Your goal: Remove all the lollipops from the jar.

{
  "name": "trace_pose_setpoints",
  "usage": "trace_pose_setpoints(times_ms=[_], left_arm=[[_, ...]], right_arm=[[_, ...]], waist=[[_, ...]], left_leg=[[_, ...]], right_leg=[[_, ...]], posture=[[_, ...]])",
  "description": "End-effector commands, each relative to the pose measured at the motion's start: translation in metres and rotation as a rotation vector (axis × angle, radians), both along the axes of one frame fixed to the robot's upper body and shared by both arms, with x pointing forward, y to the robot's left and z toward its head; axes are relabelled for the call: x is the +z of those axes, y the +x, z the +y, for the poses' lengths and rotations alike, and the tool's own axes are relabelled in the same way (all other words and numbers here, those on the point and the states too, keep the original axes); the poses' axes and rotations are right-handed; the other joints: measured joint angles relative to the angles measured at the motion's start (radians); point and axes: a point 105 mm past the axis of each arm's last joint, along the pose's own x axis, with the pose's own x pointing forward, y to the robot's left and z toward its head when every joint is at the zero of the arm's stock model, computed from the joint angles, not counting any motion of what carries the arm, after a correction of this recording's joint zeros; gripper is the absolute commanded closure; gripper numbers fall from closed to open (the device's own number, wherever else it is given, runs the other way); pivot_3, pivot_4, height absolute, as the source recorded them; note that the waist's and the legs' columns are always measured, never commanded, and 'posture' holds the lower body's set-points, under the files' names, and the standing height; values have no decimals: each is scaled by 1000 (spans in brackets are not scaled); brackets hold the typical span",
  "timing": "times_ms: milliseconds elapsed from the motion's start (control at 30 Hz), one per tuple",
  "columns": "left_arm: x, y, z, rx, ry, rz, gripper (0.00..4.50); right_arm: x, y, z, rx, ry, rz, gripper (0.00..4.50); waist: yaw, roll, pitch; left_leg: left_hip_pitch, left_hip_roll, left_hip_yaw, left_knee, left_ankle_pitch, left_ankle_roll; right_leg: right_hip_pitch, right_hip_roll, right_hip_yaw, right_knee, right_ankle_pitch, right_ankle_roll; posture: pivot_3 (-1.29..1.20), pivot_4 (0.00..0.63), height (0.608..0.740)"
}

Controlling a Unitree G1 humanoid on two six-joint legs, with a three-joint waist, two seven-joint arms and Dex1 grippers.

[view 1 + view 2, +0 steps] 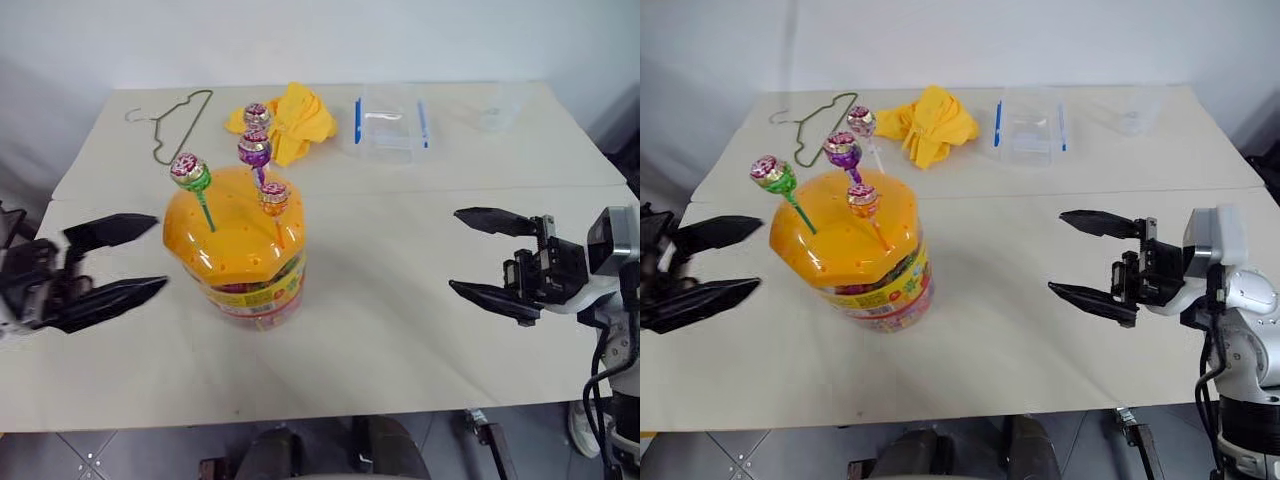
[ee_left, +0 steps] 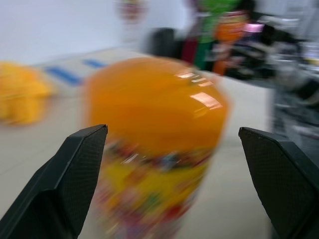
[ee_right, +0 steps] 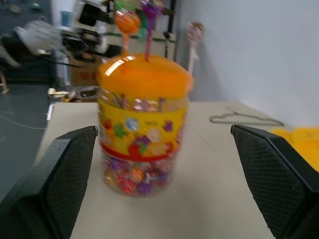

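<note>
Left eye view gives me one jar (image 1: 245, 260) on the table (image 1: 400, 330), four lollipops (image 1: 190, 172) standing in its orange lid (image 1: 235, 225). My left gripper (image 1: 115, 262) and right gripper (image 1: 480, 255) flank it, both jaws spread wide, holding nothing.

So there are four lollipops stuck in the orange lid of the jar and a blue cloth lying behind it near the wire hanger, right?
Not quite: the cloth is yellow, not blue, as the left eye view shows. The rest holds: four lollipops stand in the jar's orange lid, and the cloth lies behind it near the wire hanger.
</note>
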Motion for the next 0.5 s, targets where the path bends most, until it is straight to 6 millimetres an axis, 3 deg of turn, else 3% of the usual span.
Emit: trace_pose_setpoints(times_ms=[33, 200, 300, 500], left_arm=[[12, 7, -11, -18, -32, -62, 29], [17, 22, -27, -61, -60, -97, 29], [16, 22, -31, -97, -63, -84, 573], [17, 25, -36, -131, -72, -93, 2360]], right_arm=[[9, -12, 18, 56, 28, -55, 0], [5, -7, 22, 32, 46, -58, 0], [5, -4, 20, 4, 49, -58, 0], [4, -2, 18, -21, 68, -59, 0]], waist=[[-3, 0, 0], [7, 0, 0], [8, 0, 0], [7, 0, 0]], left_leg=[[0, 0, 1, 0, 0, 0], [0, -1, 1, 2, 1, 0], [0, -2, 1, 2, 1, 1], [0, -2, 1, 2, 1, 1]], right_leg=[[0, 1, 0, 0, 0, 0], [0, 2, 0, 2, 0, 1], [0, 2, 0, 2, 0, 1], [1, 2, -2, 2, 0, 1]], posture=[[0, 150, 740], [0, 150, 740], [0, 150, 740], [0, 150, 740]])
